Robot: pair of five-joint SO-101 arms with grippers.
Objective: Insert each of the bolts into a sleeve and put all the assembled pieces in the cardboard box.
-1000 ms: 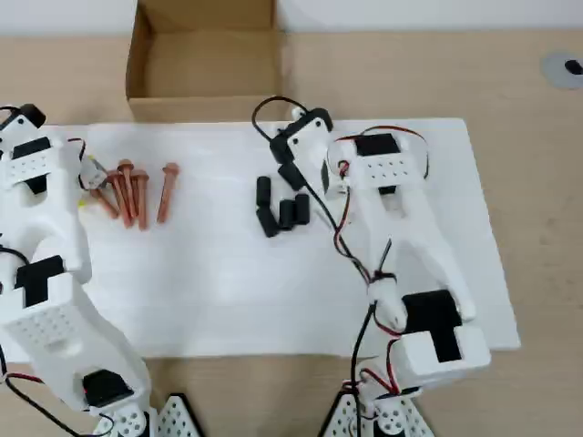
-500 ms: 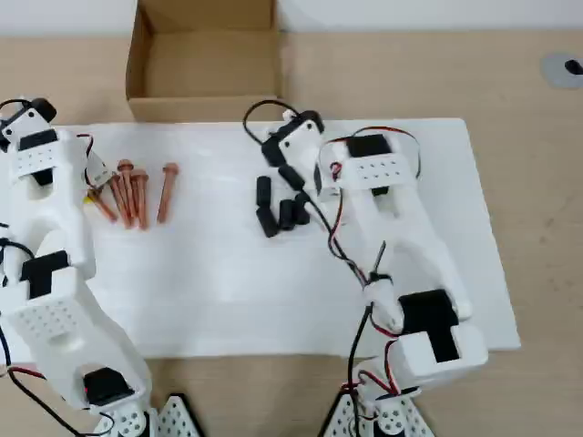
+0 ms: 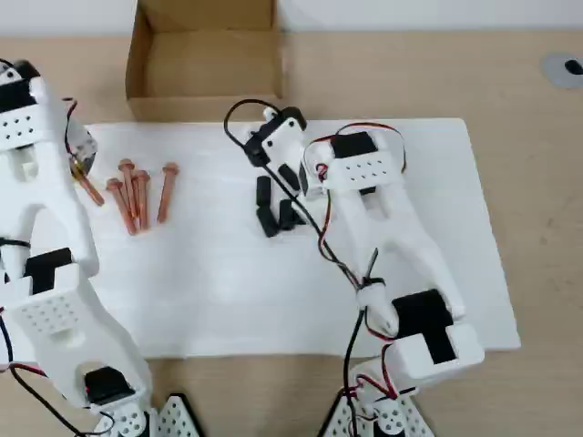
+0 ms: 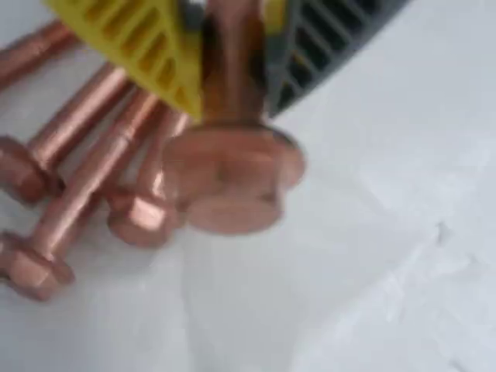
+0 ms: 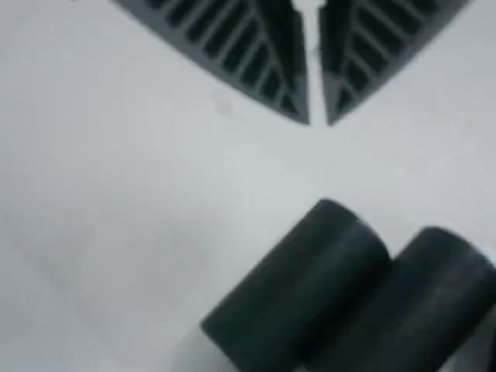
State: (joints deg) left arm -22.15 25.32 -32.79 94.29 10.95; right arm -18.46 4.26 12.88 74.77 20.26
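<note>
White matting (image 3: 228, 273) holds bolts (image 3: 139, 191) left, sleeves (image 3: 266, 221) right. My left claw (image 4: 232, 77) clamps one bolt (image 4: 232, 178) for fitting; my right claw (image 5: 312, 66) hangs closed above sleeves.

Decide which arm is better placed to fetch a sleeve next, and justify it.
Right. The right gripper hangs empty beside the black sleeves; the left gripper is clamped on a bolt.

Bare mat (image 3: 214, 264) lay open between the bolts (image 3: 137, 193) and the sleeves (image 3: 276, 211); the box (image 3: 137, 64) stood open-topped at the far edge of the table (image 3: 474, 82).
</note>
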